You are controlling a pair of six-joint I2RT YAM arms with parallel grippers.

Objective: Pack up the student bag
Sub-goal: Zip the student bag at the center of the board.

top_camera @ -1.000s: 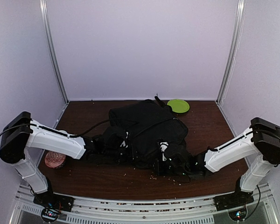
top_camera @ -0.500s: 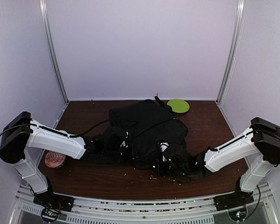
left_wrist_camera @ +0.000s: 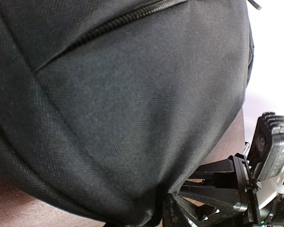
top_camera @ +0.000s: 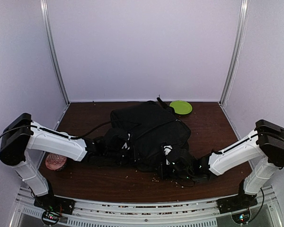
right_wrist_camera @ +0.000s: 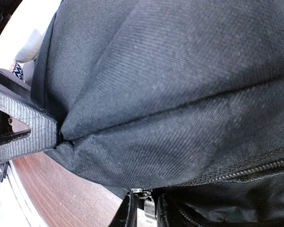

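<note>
Student bag (top_camera: 149, 130) lies mid-table (top_camera: 85, 118), long axis approx near-left to far-right, far end by a green disc (top_camera: 181, 107). Black woven fabric, bulging; top vs bottom hard to tell. Left gripper (top_camera: 127, 150) pinches a fabric fold, I think. Right gripper (right_wrist_camera: 146, 218) jaws are narrow, nipping a zip pull (right_wrist_camera: 150, 204).

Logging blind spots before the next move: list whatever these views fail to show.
- Inside of the backpack: only a bit of dark lining shows through the partly open zip; contents unknown.
- The left end effector and right end effector: top view, black against the bag; open or shut unclear.
- A patterned round object: top view, partly under the left arm, too small to identify.
</note>
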